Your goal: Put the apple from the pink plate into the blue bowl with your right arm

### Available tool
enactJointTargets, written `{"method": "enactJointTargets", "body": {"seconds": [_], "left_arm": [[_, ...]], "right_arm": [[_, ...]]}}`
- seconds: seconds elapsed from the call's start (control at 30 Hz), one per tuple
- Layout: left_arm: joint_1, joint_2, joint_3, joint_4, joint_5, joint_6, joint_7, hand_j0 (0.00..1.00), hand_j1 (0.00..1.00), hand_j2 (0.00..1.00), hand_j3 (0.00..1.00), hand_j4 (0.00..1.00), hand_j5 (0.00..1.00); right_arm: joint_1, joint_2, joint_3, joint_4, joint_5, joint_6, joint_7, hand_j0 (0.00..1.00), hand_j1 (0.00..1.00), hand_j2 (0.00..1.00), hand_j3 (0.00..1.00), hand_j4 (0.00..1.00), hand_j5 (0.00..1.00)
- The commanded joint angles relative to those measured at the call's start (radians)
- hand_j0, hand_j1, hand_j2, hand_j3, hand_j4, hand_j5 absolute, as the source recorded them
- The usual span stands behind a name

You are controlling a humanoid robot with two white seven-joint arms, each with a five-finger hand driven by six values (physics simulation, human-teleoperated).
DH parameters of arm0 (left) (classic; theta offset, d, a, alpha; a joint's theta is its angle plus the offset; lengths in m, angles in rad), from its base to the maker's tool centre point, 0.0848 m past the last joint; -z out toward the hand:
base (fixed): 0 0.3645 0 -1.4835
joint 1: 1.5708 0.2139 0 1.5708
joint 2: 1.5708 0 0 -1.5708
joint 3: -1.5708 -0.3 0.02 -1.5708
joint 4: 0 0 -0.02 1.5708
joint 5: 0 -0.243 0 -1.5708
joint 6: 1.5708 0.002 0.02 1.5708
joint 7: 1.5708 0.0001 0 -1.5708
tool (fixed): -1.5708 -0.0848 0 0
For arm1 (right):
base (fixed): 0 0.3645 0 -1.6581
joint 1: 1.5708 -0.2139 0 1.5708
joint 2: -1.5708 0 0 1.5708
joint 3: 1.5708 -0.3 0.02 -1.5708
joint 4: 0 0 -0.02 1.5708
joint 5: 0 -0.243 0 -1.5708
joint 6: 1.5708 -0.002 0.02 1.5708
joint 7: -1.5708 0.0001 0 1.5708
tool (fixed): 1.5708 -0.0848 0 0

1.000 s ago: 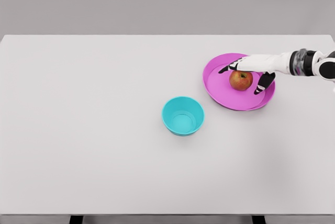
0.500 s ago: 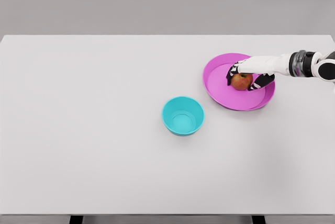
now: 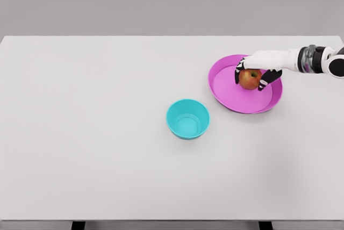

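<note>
The apple [image 3: 249,79] sits inside the curl of the right hand [image 3: 252,75], over the far half of the pink plate [image 3: 236,98]. A second ago the hand was spread wide around the fruit, with dark fingertips on either side and not touching it. Half a second ago the fingers had drawn in against it. Now they wrap it from above and from both flanks, and the apple shows a little higher in the head view than it did, so it has probably just left the plate's surface, though from this angle a small lift and a small slide away from the camera look much alike.

For the task, this means the grasp phase is over and the carry is starting. The blue bowl [image 3: 187,118] stands well apart from the plate, nearer the robot and toward the table's middle, open side up and with nothing in it. The right arm reaches in from the picture's right edge, its forearm crossing above the plate's far rim. The white table [image 3: 97,133] carries only the plate and bowl, and the left arm is nowhere in view.
</note>
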Motion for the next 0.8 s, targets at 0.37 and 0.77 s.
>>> {"method": "enactJointTargets", "body": {"seconds": [0.37, 0.77], "left_arm": [[0.0, 0.0, 0.0, 0.0, 0.0, 0.0, 0.0, 1.0, 1.0, 1.0, 1.0, 1.0, 1.0], [0.0, 0.0, 0.0, 0.0, 0.0, 0.0, 0.0, 1.0, 1.0, 1.0, 1.0, 1.0, 1.0]], "right_arm": [[-0.006, -0.02, -0.032, -0.121, -0.007, 0.002, 0.0, 0.5, 0.5, 0.5, 0.5, 0.5, 0.5], [0.008, -0.064, -0.032, -0.404, -0.004, 0.002, 0.001, 0.49, 0.49, 0.49, 0.49, 0.49, 0.49]]}}
